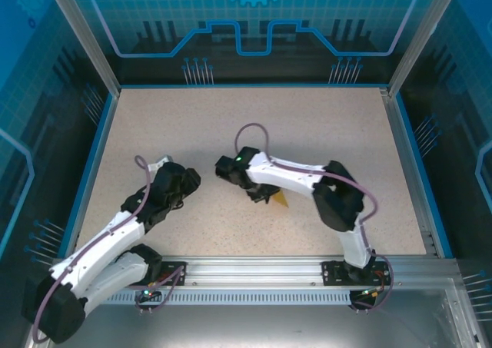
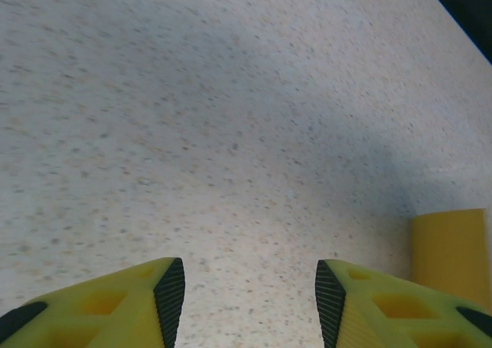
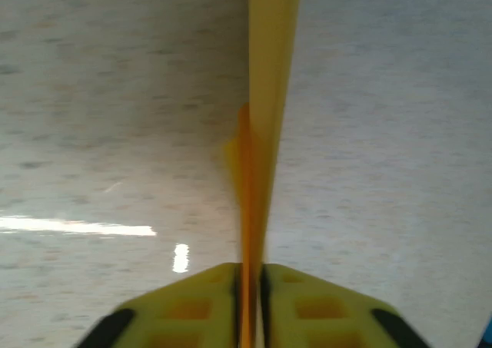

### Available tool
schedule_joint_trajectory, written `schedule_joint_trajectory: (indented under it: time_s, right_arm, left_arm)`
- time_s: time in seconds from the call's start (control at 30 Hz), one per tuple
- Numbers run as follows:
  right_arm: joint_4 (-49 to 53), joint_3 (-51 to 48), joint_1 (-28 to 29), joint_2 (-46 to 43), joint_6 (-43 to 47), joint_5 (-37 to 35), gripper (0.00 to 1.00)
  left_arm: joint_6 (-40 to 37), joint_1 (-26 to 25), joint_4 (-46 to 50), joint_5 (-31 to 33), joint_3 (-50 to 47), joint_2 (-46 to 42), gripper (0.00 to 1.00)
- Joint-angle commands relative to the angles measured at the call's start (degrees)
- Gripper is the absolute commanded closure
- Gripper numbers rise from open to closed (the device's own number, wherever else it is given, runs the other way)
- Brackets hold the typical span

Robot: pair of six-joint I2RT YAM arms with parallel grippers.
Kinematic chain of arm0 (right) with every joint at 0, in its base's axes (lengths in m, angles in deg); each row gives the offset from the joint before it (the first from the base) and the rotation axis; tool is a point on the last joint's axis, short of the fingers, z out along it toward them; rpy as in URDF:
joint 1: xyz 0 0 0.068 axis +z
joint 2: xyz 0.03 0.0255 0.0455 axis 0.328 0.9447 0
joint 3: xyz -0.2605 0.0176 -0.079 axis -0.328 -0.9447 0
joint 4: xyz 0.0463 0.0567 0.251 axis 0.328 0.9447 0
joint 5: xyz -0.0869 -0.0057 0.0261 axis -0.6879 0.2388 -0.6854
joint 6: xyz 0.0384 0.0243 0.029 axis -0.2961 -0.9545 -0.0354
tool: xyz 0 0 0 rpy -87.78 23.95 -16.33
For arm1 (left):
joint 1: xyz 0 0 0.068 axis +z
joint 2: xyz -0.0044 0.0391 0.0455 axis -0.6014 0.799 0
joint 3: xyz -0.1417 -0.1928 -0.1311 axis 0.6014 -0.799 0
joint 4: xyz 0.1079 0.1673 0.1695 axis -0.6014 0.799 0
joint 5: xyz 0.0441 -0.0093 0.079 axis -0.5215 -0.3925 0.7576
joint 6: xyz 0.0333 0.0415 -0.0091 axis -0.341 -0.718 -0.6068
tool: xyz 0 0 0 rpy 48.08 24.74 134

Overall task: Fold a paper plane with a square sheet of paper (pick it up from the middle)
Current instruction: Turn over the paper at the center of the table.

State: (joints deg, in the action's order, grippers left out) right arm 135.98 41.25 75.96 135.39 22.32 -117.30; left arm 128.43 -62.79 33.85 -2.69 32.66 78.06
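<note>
Right gripper (image 3: 250,275) clamps folded orange paper (image 3: 273,71) edge-on, centre frame.
Left gripper (image 2: 250,298) gapes, empty, above speckled table (image 2: 231,133).

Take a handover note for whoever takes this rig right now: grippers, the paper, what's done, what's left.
Left gripper: open, empty, over the table.
Right gripper: shut on the orange-yellow paper, seen edge-on, near the table's middle.
Done: paper gripped; it looks folded.
Left: how many folds are in can't be told; check, then finish folding.
</note>
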Motion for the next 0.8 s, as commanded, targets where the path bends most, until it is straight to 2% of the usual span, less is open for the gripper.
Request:
schedule_joint_trajectory:
  time_s: [0.0,0.03,0.13,0.27,0.33,0.4,0.47,0.57,0.77]
  right_arm:
    - [-3.8,3.6,2.1,3.5,1.4,9.6,0.75]
    - [-7.2,3.1,2.3,2.6,2.1,12.2,0.72]
    - [-18.7,-3.2,2.4,-4.7,3.3,18.5,0.54]
    - [-33.4,-17.4,-0.4,-17.9,4.1,24.3,0.49]
    - [-41.5,-26.4,-4.0,-24.0,4.1,28.3,0.53]
    - [-49.3,-34.4,-8.1,-28.0,4.1,33.9,0.65]
    - [-58.5,-41.6,-12.3,-30.9,4.1,40.3,0.72]
    - [-67.0,-47.0,-16.6,-30.3,4.6,51.0,0.79]
    - [-68.0,-47.6,-17.5,-25.3,5.1,50.9,0.82]
  left_arm:
    - [-0.3,1.3,7.2,3.5,-1.9,-4.7,0.48]
    - [-0.6,1.6,8.6,3.4,-2.1,-6.3,0.48]
    - [-1.9,1.7,10.6,2.3,-3.0,-10.7,0.45]
    - [-4.0,1.7,8.5,-4.6,-5.0,-13.7,0.43]
    - [-5.3,1.7,5.8,-10.4,-6.2,-13.8,0.42]
    - [-5.7,1.7,1.8,-16.7,-7.5,-13.1,0.42]
    - [-5.2,1.6,-3.9,-22.9,-9.7,-11.7,0.42]
    - [-2.6,1.5,-11.4,-27.7,-12.6,-8.5,0.42]
    - [-2.5,0.9,-14.2,-30.6,-12.2,-3.1,0.39]
